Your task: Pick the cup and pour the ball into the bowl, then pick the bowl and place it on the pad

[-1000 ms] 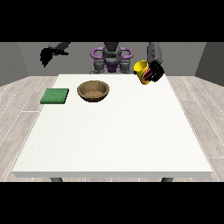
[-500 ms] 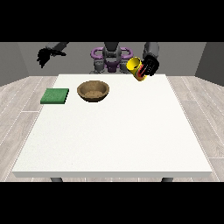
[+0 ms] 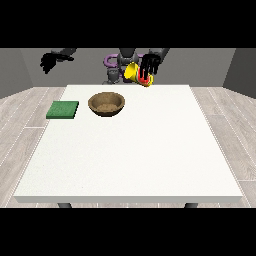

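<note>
A yellow cup (image 3: 135, 73) with a red patch is held in the air, tilted on its side, above the table's far edge. The hand at the view's right (image 3: 149, 66) has its fingers curled round it. The cup is up and to the right of the brown wooden bowl (image 3: 106, 104), which stands on the table's far left part. No ball shows. A green pad (image 3: 63, 109) lies flat at the table's left edge, beside the bowl. The hand at the view's left (image 3: 50, 61) hangs raised off the table's far left corner, fingers drooping and holding nothing.
The white table (image 3: 130, 160) stretches toward the camera. The robot's torso (image 3: 120, 62) stands behind the far edge. Grey plank floor surrounds the table on both sides.
The hand at the view's right has carried the cup leftward toward the bowl and tipped it further onto its side. The other hand stays raised at the far left.
</note>
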